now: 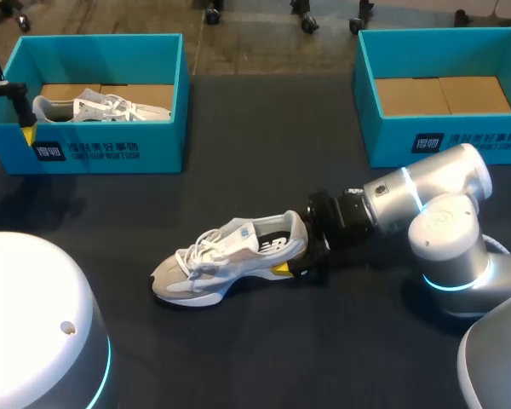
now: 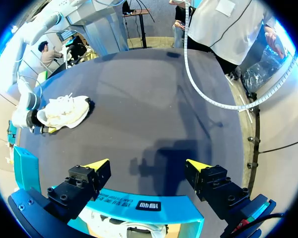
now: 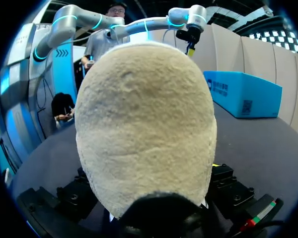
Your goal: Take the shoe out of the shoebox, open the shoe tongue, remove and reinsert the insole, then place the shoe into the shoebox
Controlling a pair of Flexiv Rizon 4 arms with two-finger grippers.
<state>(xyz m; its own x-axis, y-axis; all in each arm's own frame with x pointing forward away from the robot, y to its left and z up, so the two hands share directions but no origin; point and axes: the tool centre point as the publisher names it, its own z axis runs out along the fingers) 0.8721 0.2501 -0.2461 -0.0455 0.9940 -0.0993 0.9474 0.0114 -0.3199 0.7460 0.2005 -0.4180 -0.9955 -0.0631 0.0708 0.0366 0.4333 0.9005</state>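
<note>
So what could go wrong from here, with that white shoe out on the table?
The right tool seems to grip the shoe by its heel alone, so on lifting the toe could sag or the shoe slip free. That heel also fills the right wrist view, leaving little sight of the table. The left tool hangs open over the left shoebox, which holds a second shoe; dipping lower, it might catch the box wall.

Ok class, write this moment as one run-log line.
right jaws: shut on heel of shoe, lying on table | left jaws: open, over left shoebox | second shoe: inside left shoebox
</note>
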